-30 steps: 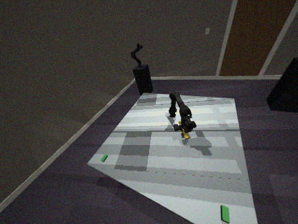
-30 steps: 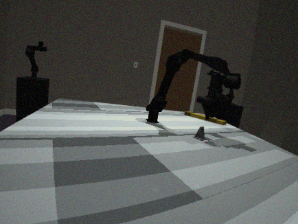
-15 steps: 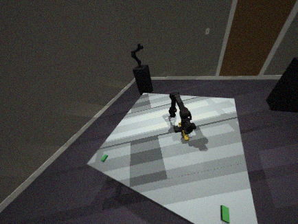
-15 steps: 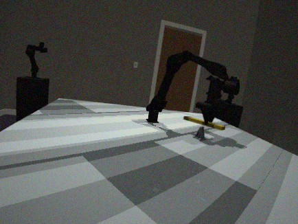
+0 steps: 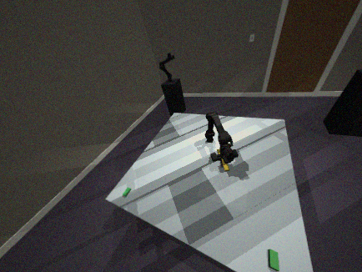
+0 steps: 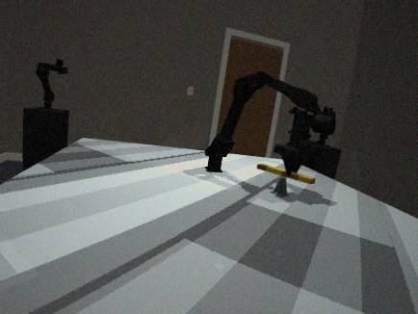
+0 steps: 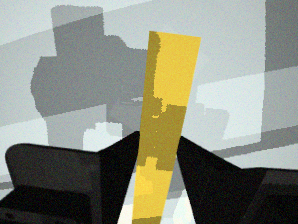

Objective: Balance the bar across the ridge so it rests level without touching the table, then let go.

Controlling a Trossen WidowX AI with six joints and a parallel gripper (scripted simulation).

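The yellow bar (image 5: 226, 168) (image 6: 306, 179) (image 7: 172, 70) is held above the table, running lengthwise between the fingers. My gripper (image 6: 292, 173) (image 7: 158, 138) points down and is shut on the bar, with bar sticking out on both sides. The small dark ridge (image 6: 280, 188) stands on the table under the bar in the exterior view, its top close to the bar's underside. Whether they touch I cannot tell. The ridge is hidden by the arm and bar in the top view and not clearly seen in the wrist view.
The arm's base (image 5: 209, 136) (image 6: 214, 164) stands on the table behind the ridge. One green block (image 5: 127, 192) lies at the table's left corner, another (image 5: 273, 259) near its front right edge. A second arm stands on a dark pedestal (image 5: 173, 95) (image 6: 45, 135) beyond the table. Striped shadows cross the tabletop.
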